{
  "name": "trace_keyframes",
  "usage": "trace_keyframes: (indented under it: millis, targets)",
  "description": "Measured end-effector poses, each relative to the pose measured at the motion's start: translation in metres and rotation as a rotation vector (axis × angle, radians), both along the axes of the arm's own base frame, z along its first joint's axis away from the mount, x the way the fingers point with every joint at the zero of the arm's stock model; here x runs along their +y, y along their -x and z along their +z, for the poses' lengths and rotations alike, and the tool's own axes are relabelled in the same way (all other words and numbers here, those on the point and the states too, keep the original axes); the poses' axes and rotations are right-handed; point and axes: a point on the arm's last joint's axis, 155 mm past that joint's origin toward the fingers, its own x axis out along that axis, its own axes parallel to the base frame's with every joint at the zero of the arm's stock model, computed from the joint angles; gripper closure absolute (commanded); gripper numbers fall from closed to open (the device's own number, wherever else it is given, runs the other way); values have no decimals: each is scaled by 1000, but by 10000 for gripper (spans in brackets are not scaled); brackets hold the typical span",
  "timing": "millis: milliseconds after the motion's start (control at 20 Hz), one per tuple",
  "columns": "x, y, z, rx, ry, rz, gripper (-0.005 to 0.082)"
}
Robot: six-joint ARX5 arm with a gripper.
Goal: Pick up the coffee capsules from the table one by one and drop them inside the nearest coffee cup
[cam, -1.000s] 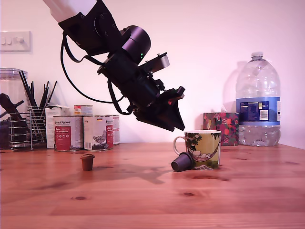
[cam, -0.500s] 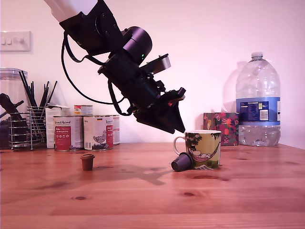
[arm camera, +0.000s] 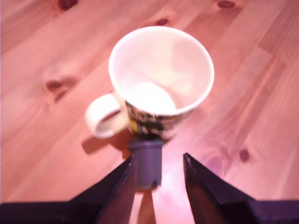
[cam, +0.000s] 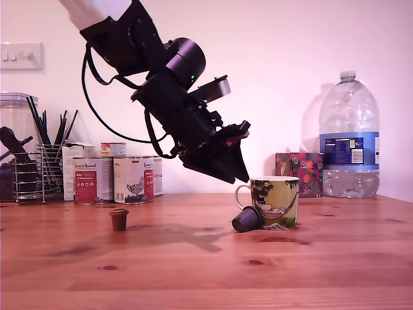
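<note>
Hovering above dark capsule (arm camera: pixel 146 164), your gripper (arm camera: pixel 156 175) fingers spread, empty. Capsule lies tipped on desk (cam: pixel 193 258), rim end against cup (cam: pixel 276 201), long axis slanting toward cup.

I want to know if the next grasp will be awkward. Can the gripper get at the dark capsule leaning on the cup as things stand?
Probably yes. The gripper is open above the dark capsule, which shows between its fingers. But the capsule lies tilted against the cup, so the cup's wall may crowd the fingers.
</note>
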Motion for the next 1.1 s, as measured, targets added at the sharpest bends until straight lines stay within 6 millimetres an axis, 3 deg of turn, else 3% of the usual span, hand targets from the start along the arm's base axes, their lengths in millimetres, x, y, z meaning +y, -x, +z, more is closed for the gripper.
trace_keyframes:
  millis: [350, 550, 1100]
  targets:
    - [17, 23, -2, -127, 99, 9, 499]
    - [26, 35, -21, -121, 123, 30, 498]
    - [11, 26, 1, -200, 178, 44, 489]
